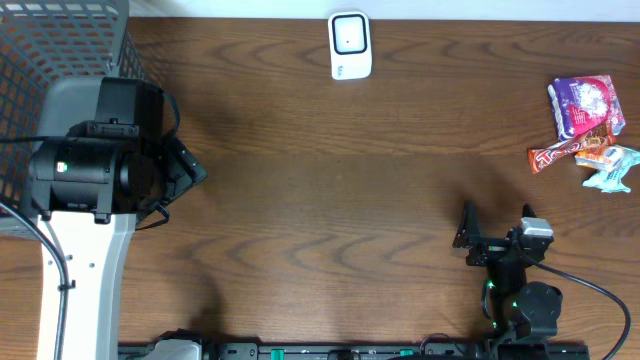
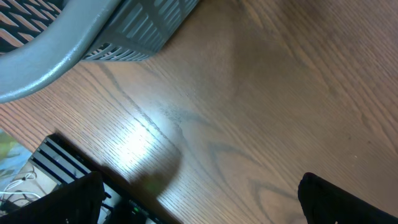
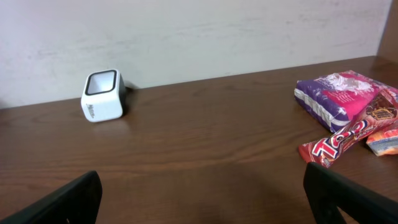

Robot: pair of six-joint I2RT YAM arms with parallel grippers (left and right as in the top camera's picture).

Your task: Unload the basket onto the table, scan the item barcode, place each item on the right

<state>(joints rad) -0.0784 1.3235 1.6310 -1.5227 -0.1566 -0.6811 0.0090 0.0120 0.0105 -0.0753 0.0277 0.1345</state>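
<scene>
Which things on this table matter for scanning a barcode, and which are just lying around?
Job: white barcode scanner; purple snack bag; red candy bar; orange packet; pale blue packet.
Probably idle: grey mesh basket.

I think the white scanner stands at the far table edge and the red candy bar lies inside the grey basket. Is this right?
No. The red candy bar lies on the table at the right, beside the purple packet, not in the grey basket; the overhead view shows it. The white scanner is at the far edge.
</scene>
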